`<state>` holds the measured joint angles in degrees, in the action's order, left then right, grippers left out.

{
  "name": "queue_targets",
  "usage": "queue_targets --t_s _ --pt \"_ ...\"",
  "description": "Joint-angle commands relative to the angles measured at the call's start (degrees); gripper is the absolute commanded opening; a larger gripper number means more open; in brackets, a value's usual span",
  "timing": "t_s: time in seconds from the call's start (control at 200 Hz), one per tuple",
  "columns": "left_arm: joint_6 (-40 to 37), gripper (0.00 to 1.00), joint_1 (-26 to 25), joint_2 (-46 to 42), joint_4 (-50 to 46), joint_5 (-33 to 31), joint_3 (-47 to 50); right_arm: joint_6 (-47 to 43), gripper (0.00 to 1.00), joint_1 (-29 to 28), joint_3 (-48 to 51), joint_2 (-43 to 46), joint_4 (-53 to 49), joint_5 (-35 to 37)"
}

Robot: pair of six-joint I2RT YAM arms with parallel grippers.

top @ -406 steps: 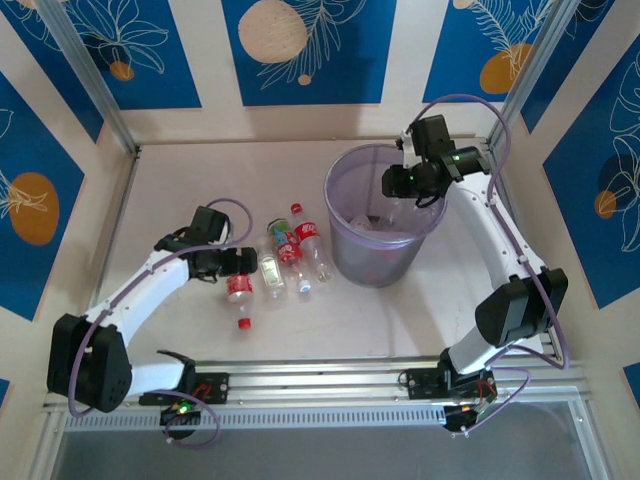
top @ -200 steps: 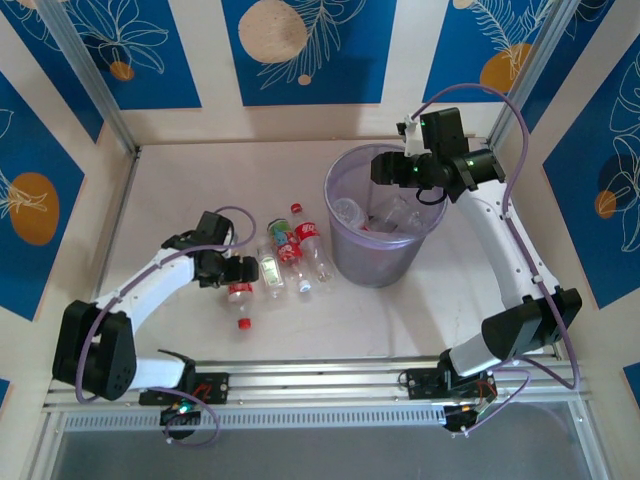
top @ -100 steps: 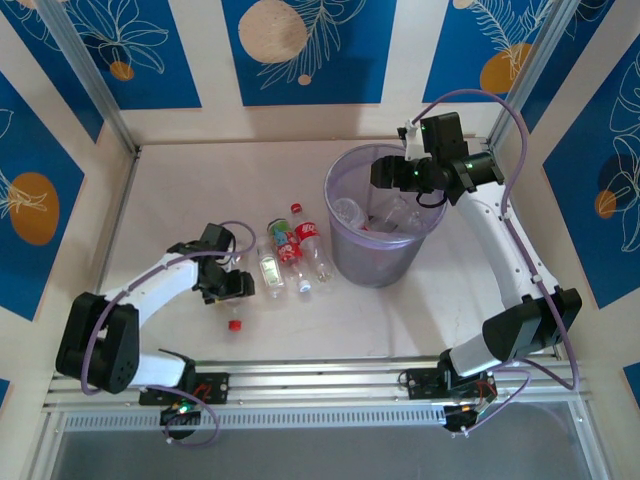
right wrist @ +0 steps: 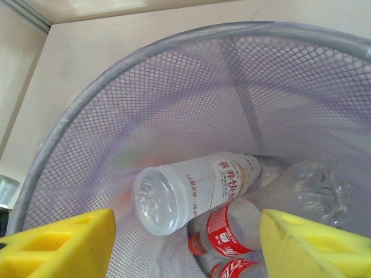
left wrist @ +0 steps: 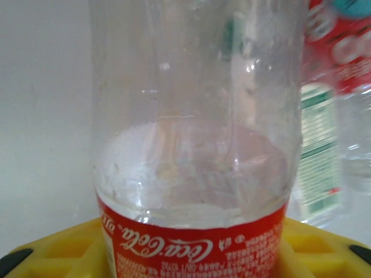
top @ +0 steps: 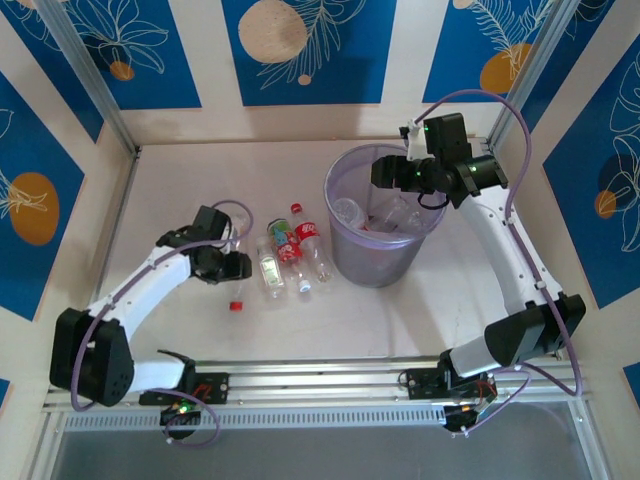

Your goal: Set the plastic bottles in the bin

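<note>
Left claw [top: 231,266] is closed onto a red-label bottle [left wrist: 191,145]. In the left wrist view its yellow pads [left wrist: 52,255] sit against both sides of the label, and the clear body stands up between them. Just right of the claw the green-label bottle [top: 268,272] lies on the surface [top: 180,180]. Two more red-label bottles [top: 287,247] [top: 312,237] lie beside it, between it and the bin [top: 380,262]. A red cap [top: 237,305] shows just on the near side of the left claw, on the neck of the bottle it holds. Right claw [top: 386,172] hangs over the far-right rim of the bin with jaws wide apart and nothing between them. Its yellow pads [right wrist: 58,243] show at the bottom corners of the right wrist view. Below them, inside the mesh wall, lie a white-label bottle [right wrist: 191,188], a red-label bottle with red cap [right wrist: 229,223] and a crumpled clear bottle [right wrist: 313,191], touching in a heap. The bin stands upright right of centre, near the bottles on the surface.
</note>
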<state>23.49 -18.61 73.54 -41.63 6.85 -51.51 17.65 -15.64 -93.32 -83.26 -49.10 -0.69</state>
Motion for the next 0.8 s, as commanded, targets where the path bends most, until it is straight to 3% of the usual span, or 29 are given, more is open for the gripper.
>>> queue_targets --t_s 0.0,0.115,0.41,0.595,0.795 --pt "-2.93 0.46 0.29 -1.33 -1.90 1.81 -5.03 1.16 0.66 -1.20 -3.01 0.90 0.15 -2.46" --pt "-3.78 0.37 -0.08 -2.41 1.68 6.11 -7.98 1.39 0.66 -4.16 -6.55 -0.19 1.03 -2.72" --pt "1.92 0.00 -1.39 -6.65 24.93 18.23 -3.37 2.37 0.69 -13.78 -17.89 -7.03 3.53 -5.32" --pt "2.05 0.00 -2.11 -9.07 33.77 22.29 -0.10 2.74 0.82 -18.20 -25.27 -14.38 2.87 -7.28" --pt "-3.20 0.00 -4.50 -10.08 33.97 25.49 -0.07 3.44 0.90 -19.99 -35.67 -24.70 -0.17 -12.88"
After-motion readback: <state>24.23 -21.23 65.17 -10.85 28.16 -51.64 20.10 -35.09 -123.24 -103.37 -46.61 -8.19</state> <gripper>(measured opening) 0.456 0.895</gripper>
